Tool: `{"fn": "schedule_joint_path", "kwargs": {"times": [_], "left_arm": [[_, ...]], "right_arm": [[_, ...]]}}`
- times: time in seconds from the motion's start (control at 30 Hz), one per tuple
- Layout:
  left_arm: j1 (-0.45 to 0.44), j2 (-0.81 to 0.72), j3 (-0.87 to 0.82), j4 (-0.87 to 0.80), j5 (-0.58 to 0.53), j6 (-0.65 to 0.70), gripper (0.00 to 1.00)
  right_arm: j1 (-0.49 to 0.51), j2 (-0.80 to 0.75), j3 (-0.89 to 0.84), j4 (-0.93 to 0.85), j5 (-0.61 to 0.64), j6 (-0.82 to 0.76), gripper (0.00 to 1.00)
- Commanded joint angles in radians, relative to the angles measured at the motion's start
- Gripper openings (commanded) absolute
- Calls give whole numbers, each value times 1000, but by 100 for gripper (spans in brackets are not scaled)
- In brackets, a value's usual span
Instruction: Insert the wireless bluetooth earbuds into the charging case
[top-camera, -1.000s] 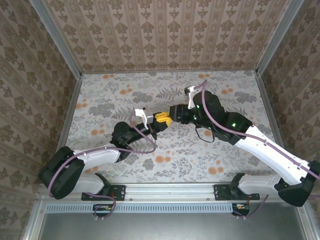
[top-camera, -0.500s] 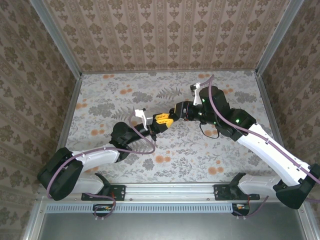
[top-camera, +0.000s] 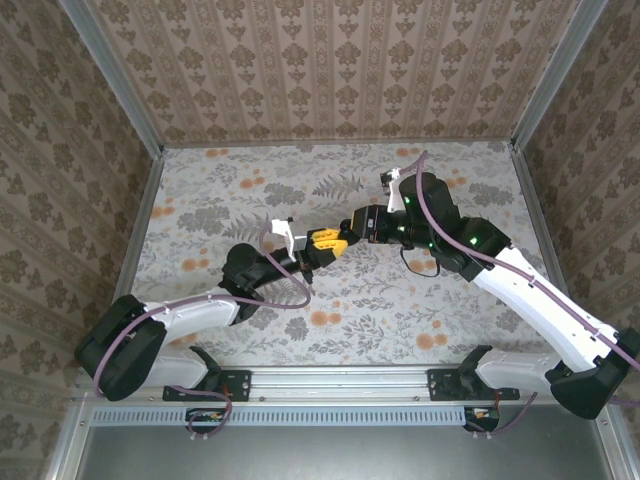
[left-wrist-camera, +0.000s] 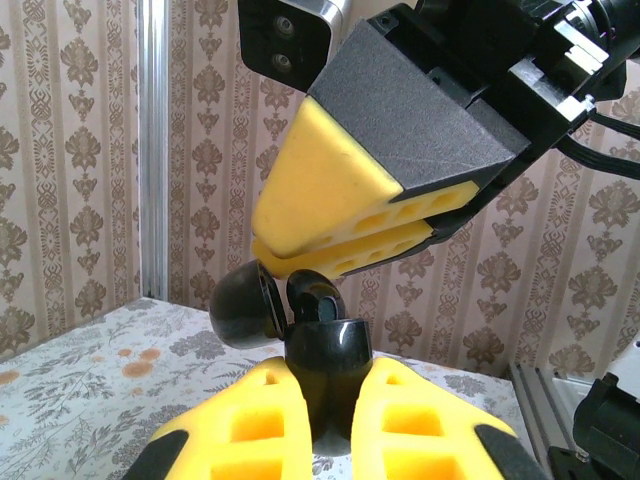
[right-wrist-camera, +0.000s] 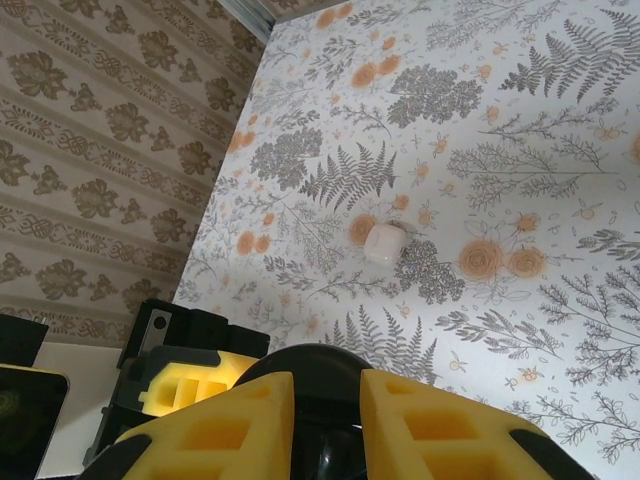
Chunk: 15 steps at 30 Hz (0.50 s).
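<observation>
Arms: in the top view both reach toward the middle of the floral table (top-camera: 200, 200), and their yellow tips meet there.
Left gripper (left-wrist-camera: 328, 400): at the bottom centre of the left wrist view. Its two yellow fingers are clamped on either side of a black glossy object (left-wrist-camera: 325, 345).
Charging case: this black glossy object stands upright between those fingers, with a rounded cap-like part tipped out to its upper left.
Right gripper (right-wrist-camera: 327, 385): at the bottom of the right wrist view. Its fingers are drawn close with a narrow gap, and I cannot tell whether they pinch anything. In the left wrist view its tips sit just above the black object.
Other object (right-wrist-camera: 385, 243): a small white thing lying on the table at mid-frame in the right wrist view, well apart from both grippers.
</observation>
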Motion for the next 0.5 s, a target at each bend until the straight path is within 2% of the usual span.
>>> {"fn": "schedule_joint_path", "kwargs": {"times": [0.0,0.47], "left_arm": [[-6,-22,24,55,20,-13,0],[-1,-26,15,61,8,-14,0]], "right_arm": [[-5,-20,-15,-42,-27,2,24],[-5,-21,-30,-85,-38,-7,23]]}}
